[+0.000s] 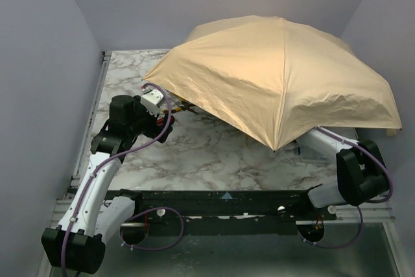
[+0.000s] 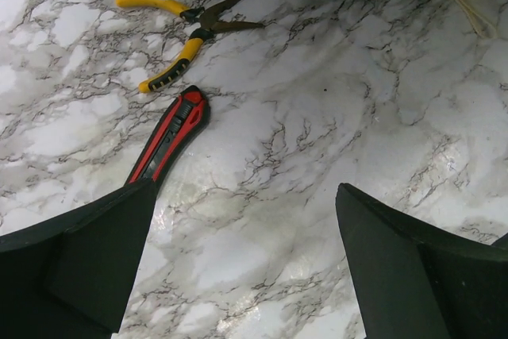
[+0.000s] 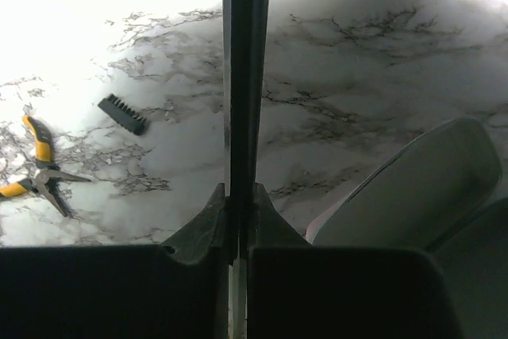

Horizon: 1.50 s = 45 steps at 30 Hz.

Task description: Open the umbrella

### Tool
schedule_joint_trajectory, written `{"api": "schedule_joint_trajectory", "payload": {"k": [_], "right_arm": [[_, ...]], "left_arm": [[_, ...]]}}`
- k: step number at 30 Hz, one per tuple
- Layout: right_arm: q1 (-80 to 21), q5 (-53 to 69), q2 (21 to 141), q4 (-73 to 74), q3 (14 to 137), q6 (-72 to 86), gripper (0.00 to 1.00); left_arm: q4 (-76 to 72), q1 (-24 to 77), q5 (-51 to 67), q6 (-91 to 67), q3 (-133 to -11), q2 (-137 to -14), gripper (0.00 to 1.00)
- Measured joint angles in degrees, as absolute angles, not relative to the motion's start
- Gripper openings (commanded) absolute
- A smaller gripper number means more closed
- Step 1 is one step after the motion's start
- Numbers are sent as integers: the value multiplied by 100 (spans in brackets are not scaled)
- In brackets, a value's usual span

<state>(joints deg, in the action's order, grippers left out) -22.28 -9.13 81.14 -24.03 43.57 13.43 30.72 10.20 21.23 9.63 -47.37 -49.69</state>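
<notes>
The umbrella (image 1: 279, 76) fills the upper right of the top view, its canopy spread over the right arm. Its black shaft (image 3: 246, 77) runs straight up the middle of the right wrist view, and the right gripper (image 3: 240, 220) is closed tight on it. The left gripper (image 2: 246, 196) is wide open and empty, near the canopy's left edge.

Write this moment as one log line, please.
umbrella: canopy open | right claw: shut on shaft | left claw: open, empty

from above, the umbrella (image 1: 279, 76) hides my right claw (image 3: 240, 208); in the right wrist view the shaft (image 3: 244, 69) runs off the top edge.
</notes>
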Motion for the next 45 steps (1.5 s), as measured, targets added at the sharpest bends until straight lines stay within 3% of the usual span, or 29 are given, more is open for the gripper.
{"api": "schedule_joint_trajectory", "payload": {"k": [7, 8, 9, 10, 16, 24, 38, 45], "right_arm": [[-2228, -886, 8208, -2110, 4569, 987, 3], [-2231, -917, 8208, -2038, 4582, 1011, 15], [-2239, -943, 8206, -1999, 4587, 1048, 33], [-2248, -961, 8206, -1959, 4587, 1087, 42], [-2342, -814, 8167, -1675, 4386, 1068, 68], [-2624, -344, 7651, -1662, 3581, 25, 78], [-2694, -113, 6010, -1164, 2606, -1570, 86], [-2694, 25, 5815, -958, 2515, -1789, 90]], "left_arm": [[3105, 1020, 2099, 1153, -4731, -5081, 98], [3124, 1020, 2099, 1190, -4731, -5081, 99], [3142, 1020, 2095, 1264, -4727, -5076, 99], [3148, 1020, 2071, 1358, -4698, -5061, 99], [3400, 1020, 2027, 2383, -3920, -4469, 99], [3929, 1020, 2016, 3951, -3015, -3511, 98], [3957, 1020, 2016, 4348, -3009, -3293, 99], [3957, 1020, 2018, 4303, -3006, -3343, 99]]}}
